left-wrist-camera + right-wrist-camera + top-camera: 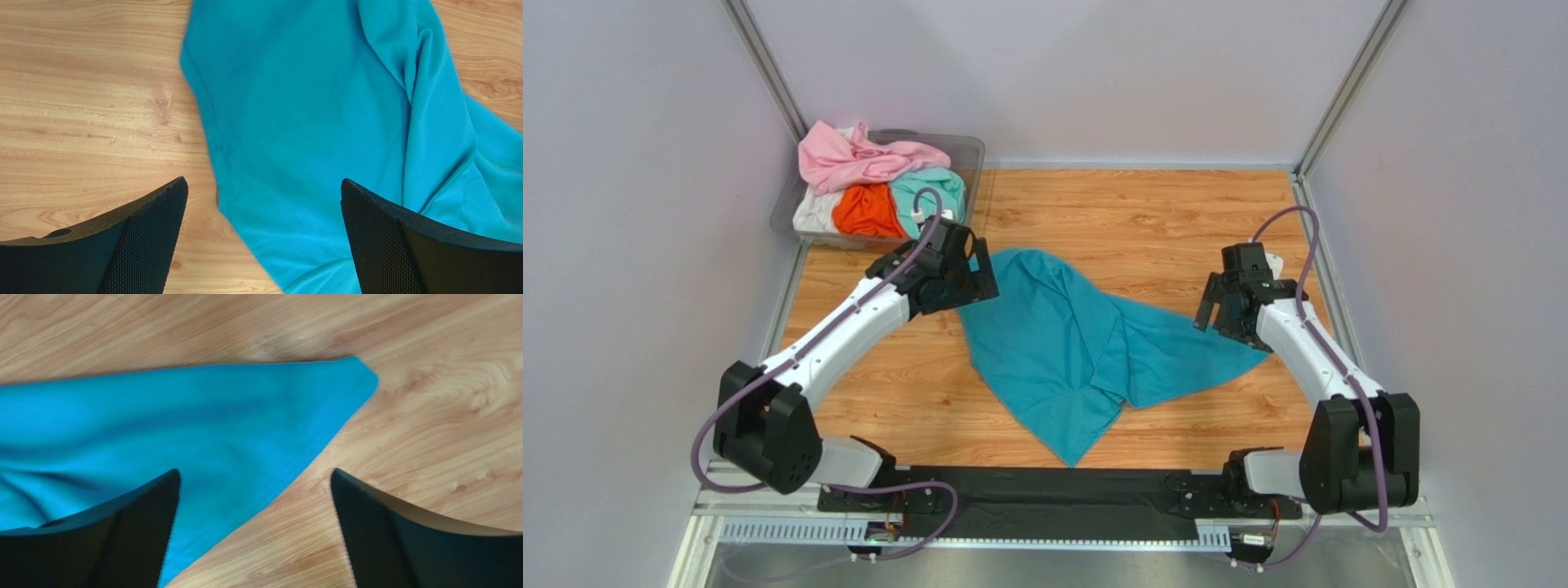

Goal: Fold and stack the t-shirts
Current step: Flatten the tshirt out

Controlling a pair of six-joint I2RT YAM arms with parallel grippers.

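On desk (1161, 214), teal t-shirt (1075, 349) limp, light; we judge corners best pinch spots; left pincer (264, 199), right pincer (255, 487) wide, empty.

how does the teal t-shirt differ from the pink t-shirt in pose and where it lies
The teal t-shirt lies alone on the wooden table; the pink t-shirt sits topmost in the clear plastic tub. The teal one is spread wide, with creases; the pink one is bunched up. Both are plain, single-colour and not yet folded.
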